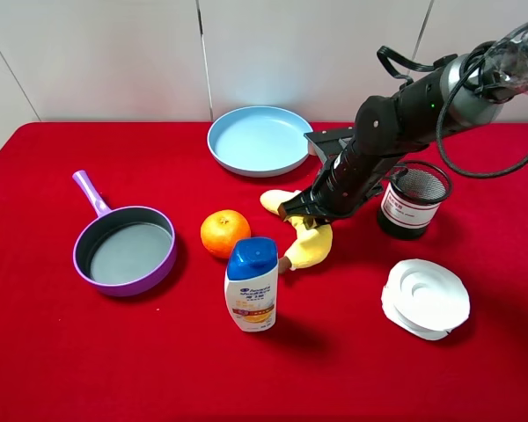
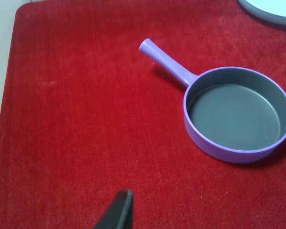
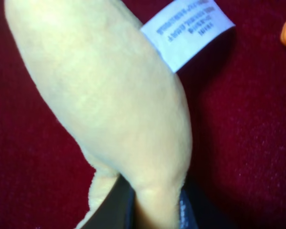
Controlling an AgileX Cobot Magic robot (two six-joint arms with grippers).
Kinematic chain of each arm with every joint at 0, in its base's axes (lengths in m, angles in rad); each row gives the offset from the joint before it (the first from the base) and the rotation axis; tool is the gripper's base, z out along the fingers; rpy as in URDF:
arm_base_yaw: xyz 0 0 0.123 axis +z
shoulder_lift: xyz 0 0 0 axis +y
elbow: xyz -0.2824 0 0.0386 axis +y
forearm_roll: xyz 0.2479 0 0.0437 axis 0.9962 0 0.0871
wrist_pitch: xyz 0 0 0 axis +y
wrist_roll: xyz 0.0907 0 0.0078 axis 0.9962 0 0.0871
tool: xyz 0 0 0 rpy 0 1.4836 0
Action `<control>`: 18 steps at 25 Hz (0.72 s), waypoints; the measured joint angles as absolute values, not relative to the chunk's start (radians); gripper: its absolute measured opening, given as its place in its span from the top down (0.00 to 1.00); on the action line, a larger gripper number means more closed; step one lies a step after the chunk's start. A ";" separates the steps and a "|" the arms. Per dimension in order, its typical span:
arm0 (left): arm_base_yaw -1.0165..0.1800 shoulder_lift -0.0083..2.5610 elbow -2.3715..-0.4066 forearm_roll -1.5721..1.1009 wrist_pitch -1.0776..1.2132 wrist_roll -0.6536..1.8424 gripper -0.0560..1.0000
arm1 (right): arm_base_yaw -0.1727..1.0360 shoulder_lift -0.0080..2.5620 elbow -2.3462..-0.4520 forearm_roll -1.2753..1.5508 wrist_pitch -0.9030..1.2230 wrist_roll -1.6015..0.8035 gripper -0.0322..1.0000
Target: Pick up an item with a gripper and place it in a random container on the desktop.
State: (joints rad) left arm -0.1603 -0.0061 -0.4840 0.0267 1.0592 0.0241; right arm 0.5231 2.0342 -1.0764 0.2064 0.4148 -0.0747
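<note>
The pale-yellow toy banana (image 1: 312,248) lies on the red desktop (image 1: 53,352) near the middle. My right gripper (image 1: 306,214) reaches down onto its middle and is shut on it. In the right wrist view the banana (image 3: 109,95) fills the frame, with a white label (image 3: 188,31), and it narrows between my dark fingers (image 3: 117,207). The light-blue plate (image 1: 255,136) sits at the back, apart from the banana; its edge shows in the left wrist view (image 2: 271,7). Of my left gripper only one dark fingertip (image 2: 120,212) shows, above bare cloth.
A purple frying pan (image 1: 123,251) (image 2: 238,114) sits at the left. An orange (image 1: 225,233) and a shampoo bottle (image 1: 251,286) stand just left of the banana. A black mesh cup (image 1: 412,200) is at the right, and a white ridged disc (image 1: 425,297) in front of it.
</note>
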 joint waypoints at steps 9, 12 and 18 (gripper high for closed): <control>-0.160 -0.006 -0.484 0.027 1.059 0.024 0.01 | 0.523 2.034 -1.079 0.206 0.421 -0.079 0.88; -0.160 -0.006 -0.484 0.027 1.059 0.024 0.01 | 0.523 2.034 -1.080 0.206 0.422 -0.079 0.88; -0.160 -0.006 -0.484 0.027 1.059 0.024 0.01 | 0.523 2.034 -1.080 0.206 0.422 -0.079 0.88</control>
State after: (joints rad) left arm -0.1603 -0.0061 -0.4840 0.0267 1.0592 0.0241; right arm 0.5231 2.0342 -1.0797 0.2064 0.4223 -0.0788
